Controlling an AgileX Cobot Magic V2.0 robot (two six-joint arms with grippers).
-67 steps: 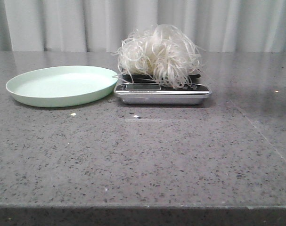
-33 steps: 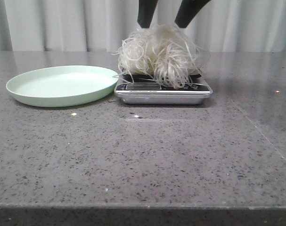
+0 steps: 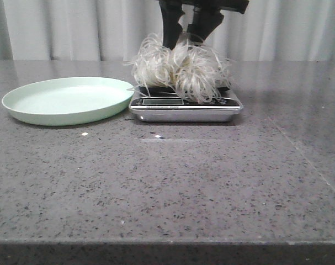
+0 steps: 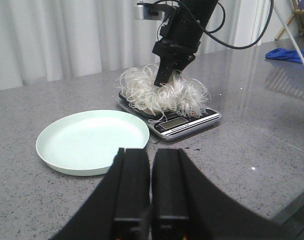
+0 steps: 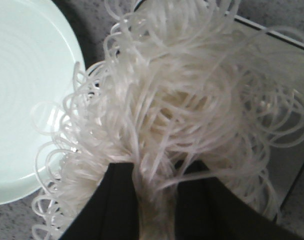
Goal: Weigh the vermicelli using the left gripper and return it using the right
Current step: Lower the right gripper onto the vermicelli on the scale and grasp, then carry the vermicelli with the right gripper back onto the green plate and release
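The vermicelli [image 3: 178, 66], a fluffy white clump of curly strands, sits on the scale [image 3: 184, 113] behind the table's middle. My right gripper [image 3: 184, 41] comes down from above, its fingers sunk into the top of the clump and pinched on it. In the right wrist view the strands [image 5: 182, 90] fill the narrow gap between the fingers of the right gripper [image 5: 154, 172]. The left wrist view shows the clump [image 4: 141, 92] and the right gripper [image 4: 166, 82] from afar. My left gripper [image 4: 150, 152] is shut and empty, out of the front view, pointing toward the plate from a distance.
A pale green plate [image 3: 62, 102] lies just left of the scale, its rim close to it; it also shows in the left wrist view [image 4: 91, 142] and the right wrist view [image 5: 26, 100]. A blue cloth [image 4: 287, 52] lies far off to the right.
My right gripper came down from above into the vermicelli and its fingers closed together on the clump. The clump is squeezed narrower at the top. Scale and plate sit slightly further left.
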